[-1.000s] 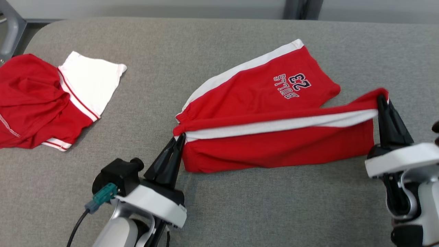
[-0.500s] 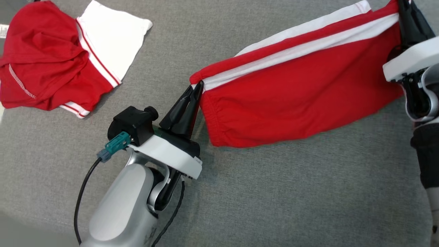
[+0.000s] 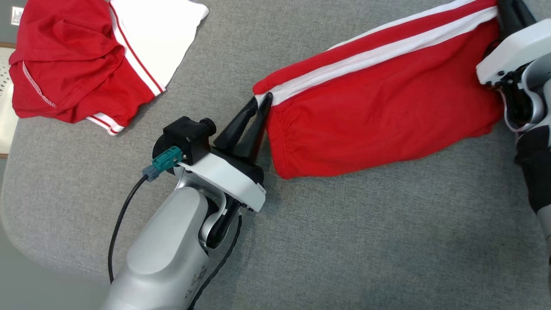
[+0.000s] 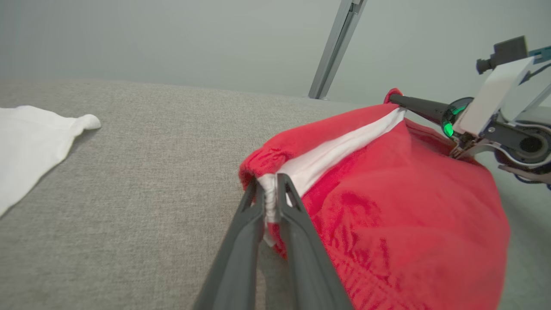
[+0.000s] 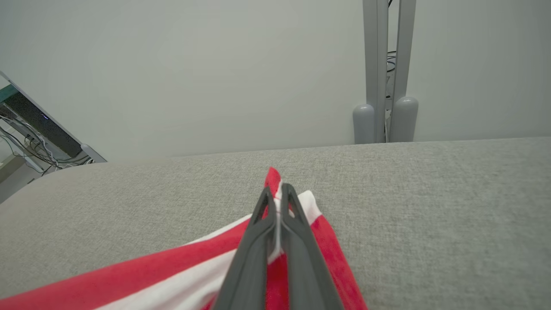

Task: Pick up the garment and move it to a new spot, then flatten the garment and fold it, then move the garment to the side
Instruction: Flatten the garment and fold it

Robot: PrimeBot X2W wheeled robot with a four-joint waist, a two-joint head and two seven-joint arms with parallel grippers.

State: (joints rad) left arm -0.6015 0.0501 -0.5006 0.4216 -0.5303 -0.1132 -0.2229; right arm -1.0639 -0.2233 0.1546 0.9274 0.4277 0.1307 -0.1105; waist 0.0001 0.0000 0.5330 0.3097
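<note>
The garment (image 3: 379,112) is a pair of red shorts with white side stripes, stretched between my two grippers over the grey table (image 3: 344,241). My left gripper (image 3: 263,98) is shut on its gathered waistband corner, which the left wrist view shows pinched between the fingers (image 4: 270,185). At the head view's top right, my right gripper (image 3: 501,10) is shut on the opposite end. The right wrist view shows this right gripper (image 5: 277,191) clamped on a red and white edge (image 5: 172,267). The cloth (image 4: 409,215) sags below the held edge.
A second red and white garment (image 3: 64,60) lies crumpled at the table's far left. The table's rounded edge (image 3: 10,215) runs along the lower left. Beyond the table's far side stands a grey metal post (image 5: 383,64).
The head camera has moved, shifting the whole picture. Both grippers kept their grip and carried the held edge over the printed layer, which no longer shows.
</note>
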